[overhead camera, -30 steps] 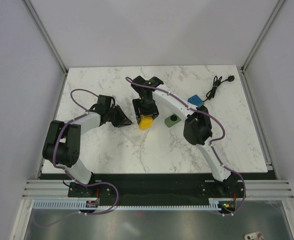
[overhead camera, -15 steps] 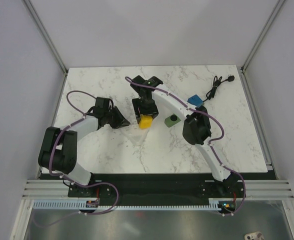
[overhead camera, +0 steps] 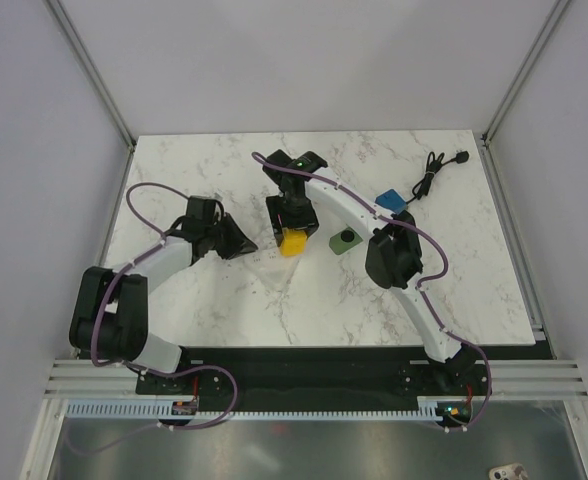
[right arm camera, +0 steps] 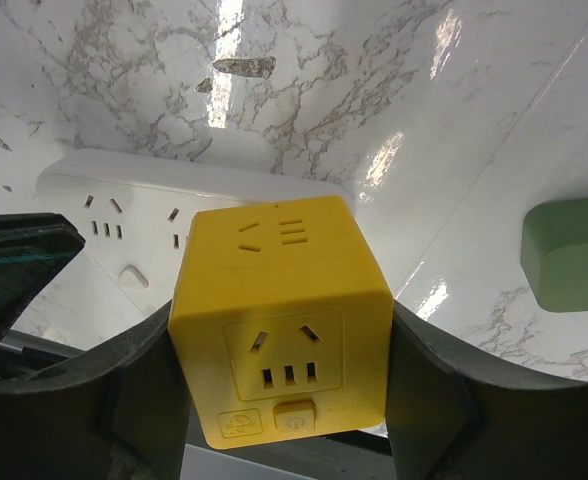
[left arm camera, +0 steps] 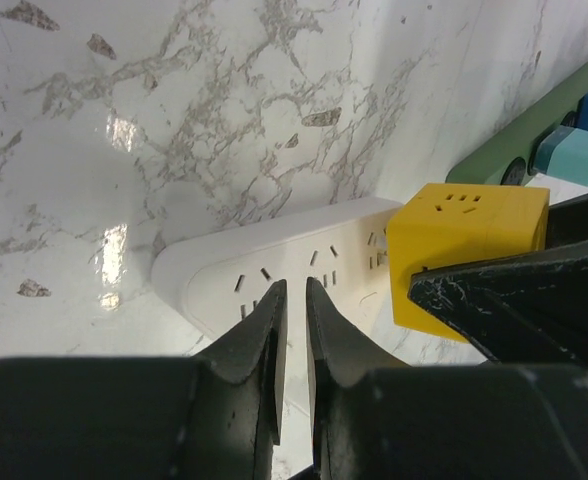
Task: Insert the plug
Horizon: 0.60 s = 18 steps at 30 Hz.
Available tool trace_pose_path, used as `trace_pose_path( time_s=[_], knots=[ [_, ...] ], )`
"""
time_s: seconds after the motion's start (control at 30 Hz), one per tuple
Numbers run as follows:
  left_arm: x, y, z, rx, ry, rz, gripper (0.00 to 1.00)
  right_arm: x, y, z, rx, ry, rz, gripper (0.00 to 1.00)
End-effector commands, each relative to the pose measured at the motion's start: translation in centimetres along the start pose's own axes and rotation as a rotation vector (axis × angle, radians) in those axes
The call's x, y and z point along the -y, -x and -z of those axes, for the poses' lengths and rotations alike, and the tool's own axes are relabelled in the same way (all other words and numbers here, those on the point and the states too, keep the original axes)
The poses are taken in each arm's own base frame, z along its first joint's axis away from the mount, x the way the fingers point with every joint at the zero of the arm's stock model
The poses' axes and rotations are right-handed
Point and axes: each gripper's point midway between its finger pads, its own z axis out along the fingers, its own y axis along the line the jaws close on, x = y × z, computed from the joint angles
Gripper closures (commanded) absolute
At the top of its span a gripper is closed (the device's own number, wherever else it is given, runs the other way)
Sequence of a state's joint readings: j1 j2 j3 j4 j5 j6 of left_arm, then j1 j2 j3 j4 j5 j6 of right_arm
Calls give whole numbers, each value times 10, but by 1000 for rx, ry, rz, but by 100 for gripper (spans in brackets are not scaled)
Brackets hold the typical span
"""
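The plug is a yellow cube (right arm camera: 284, 320) with sockets on its faces, and my right gripper (right arm camera: 286, 345) is shut on its two sides. It stands on one end of a white power strip (left arm camera: 274, 262) lying flat on the marble. Its prongs are hidden beneath it. From above, the yellow cube (overhead camera: 293, 243) sits under the right gripper (overhead camera: 292, 236) near the table's middle. My left gripper (left arm camera: 294, 287) is shut with nothing between its fingers, its tips right over the strip's other end. The left gripper (overhead camera: 246, 243) lies just left of the cube.
A green block (overhead camera: 345, 241) with a dark round top sits right of the cube, and a blue block (overhead camera: 390, 200) lies beyond it. A black cable (overhead camera: 429, 172) with a plug lies at the back right. Purple cables loop over both arms.
The left arm's elbow and upper link have swung down and to the left, while its gripper stayed by the strip. The right arm and the yellow cube have not moved.
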<state>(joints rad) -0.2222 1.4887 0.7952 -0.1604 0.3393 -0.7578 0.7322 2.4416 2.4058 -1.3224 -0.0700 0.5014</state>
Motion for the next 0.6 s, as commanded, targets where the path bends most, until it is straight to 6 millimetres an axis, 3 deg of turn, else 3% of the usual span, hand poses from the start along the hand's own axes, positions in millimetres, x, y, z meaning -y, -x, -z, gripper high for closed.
trace_pose_path(
  time_s=[0.0, 0.23, 0.4, 0.57],
  knots=[
    [-6, -4, 8, 23, 16, -23, 81, 9, -6, 7, -20, -54, -6, 100],
    [-16, -17, 10, 2, 27, -8, 82, 10, -17, 2, -18, -131, 24, 100],
    [10, -2, 35, 62, -31, -35, 82, 21, -21, 1, -5, -207, 12, 100],
    [33, 18, 73, 180, -62, -100, 80, 27, -25, 0, -7, -235, -7, 100]
  ],
)
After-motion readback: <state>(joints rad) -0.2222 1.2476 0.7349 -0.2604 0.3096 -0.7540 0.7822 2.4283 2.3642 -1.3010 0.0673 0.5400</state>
